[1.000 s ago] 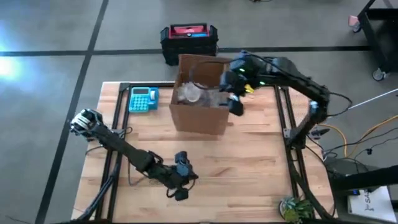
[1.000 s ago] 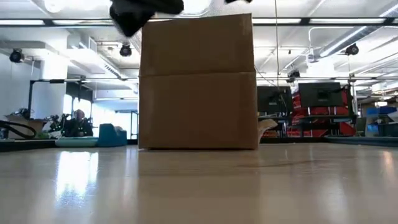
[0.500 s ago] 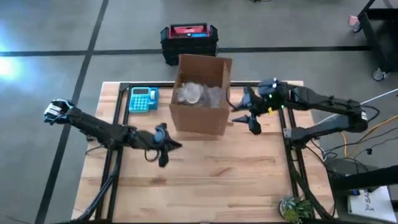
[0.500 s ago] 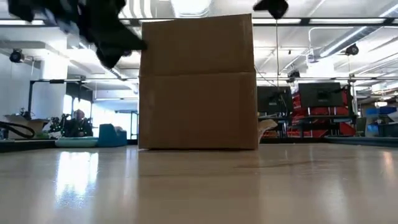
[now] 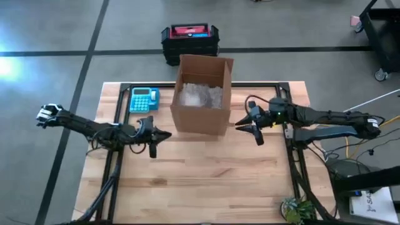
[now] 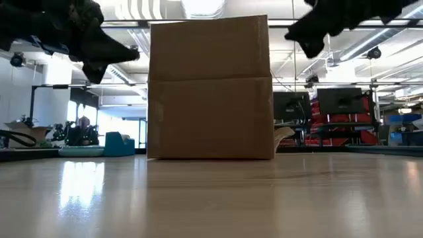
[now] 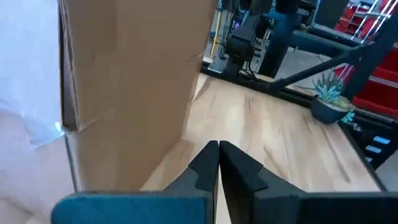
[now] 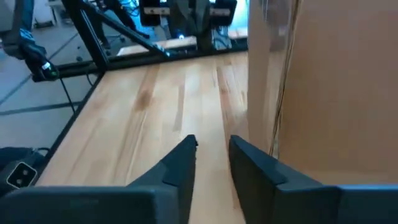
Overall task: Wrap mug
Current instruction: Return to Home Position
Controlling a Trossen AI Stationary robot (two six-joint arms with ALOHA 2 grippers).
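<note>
The bubble-wrapped mugs (image 5: 200, 97) show only as a pale, crinkled mass filling the open brown cardboard box (image 5: 199, 122). The box stands upright on the counter (image 5: 206, 175), between my two pincers. My left pincer (image 5: 164, 134) hovers just beside one side of the box, arm stretched out low, fingers (image 7: 208, 163) pressed together. My right pincer (image 5: 249, 130) hangs near the opposite side, arm likewise extended, fingers (image 8: 180, 163) slightly spread and holding nothing. A blue calculator (image 5: 144, 99) lies beyond my left pincer.
</note>
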